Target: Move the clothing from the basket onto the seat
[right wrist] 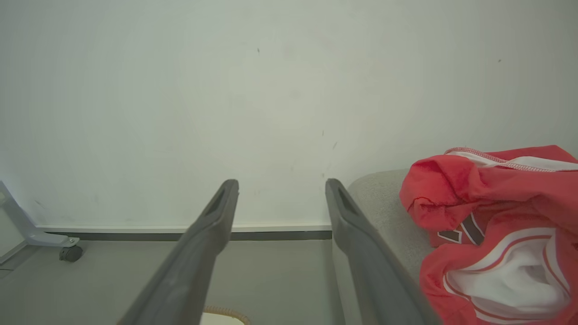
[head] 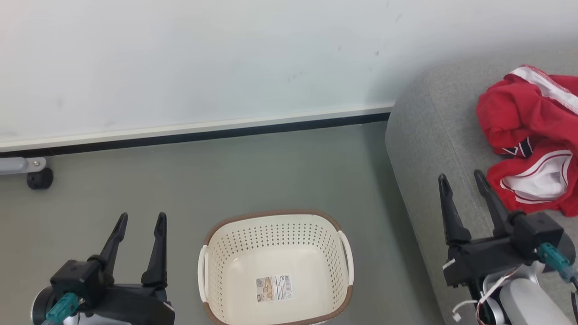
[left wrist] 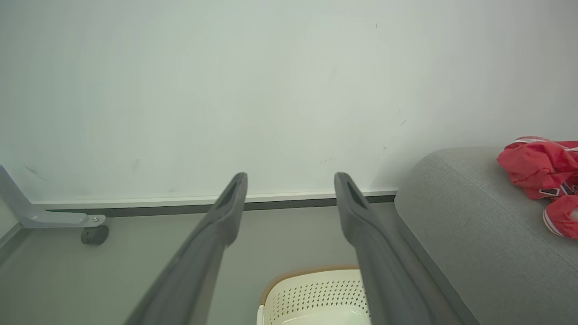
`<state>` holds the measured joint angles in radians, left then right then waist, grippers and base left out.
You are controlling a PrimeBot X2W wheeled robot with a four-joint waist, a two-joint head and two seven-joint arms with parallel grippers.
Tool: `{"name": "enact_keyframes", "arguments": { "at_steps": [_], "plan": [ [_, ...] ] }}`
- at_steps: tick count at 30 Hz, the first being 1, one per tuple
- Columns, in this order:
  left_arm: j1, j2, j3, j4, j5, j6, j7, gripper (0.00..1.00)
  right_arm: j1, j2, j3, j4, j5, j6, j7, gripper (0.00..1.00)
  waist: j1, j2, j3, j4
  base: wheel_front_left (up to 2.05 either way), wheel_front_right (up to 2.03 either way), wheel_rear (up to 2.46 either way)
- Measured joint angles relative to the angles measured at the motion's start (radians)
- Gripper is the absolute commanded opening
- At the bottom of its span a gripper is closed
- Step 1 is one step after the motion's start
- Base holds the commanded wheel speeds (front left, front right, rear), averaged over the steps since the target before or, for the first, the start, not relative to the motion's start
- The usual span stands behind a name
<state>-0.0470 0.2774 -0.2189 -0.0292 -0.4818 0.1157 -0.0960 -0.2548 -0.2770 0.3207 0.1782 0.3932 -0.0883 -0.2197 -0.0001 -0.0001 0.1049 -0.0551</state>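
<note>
Item: red clothing (head: 510,113), heaped on grey seat (head: 429,135) at 2 o'clock from cream basket (head: 271,234), long axis 12-to-6; left gripper (head: 141,219) and right gripper (head: 461,177) both spread, holding nothing.

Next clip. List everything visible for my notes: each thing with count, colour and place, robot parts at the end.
wall: one, white with a dark skirting strip, across the back.
floor: grey-green, below the wall.
sofa: one, grey, at the right.
clothing: one heap, seemingly two pieces, red with white trim, on the sofa.
basket: one, cream with a brown rim, on the floor, bottom centre.
sticker: one, pale with a barcode, on the basket's bottom.
caster: one, black, under a grey leg, far left.
left claw: dark, open, holding nothing, lower left.
right claw: dark, open, holding nothing, over the sofa's edge.
</note>
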Motion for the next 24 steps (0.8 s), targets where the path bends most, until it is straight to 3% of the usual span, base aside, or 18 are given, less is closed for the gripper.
{"name": "enact_keyframes", "arguments": {
  "at_steps": [24],
  "plan": [
    [0.076,-0.030,0.091,0.015,0.019,0.009,-0.003,1.00,0.111,-0.012,-0.029,-0.090,-0.007,-0.026,0.078,1.00,0.0001,0.0002,-0.046,0.013,0.00,0.00,0.00]
  ]
}}
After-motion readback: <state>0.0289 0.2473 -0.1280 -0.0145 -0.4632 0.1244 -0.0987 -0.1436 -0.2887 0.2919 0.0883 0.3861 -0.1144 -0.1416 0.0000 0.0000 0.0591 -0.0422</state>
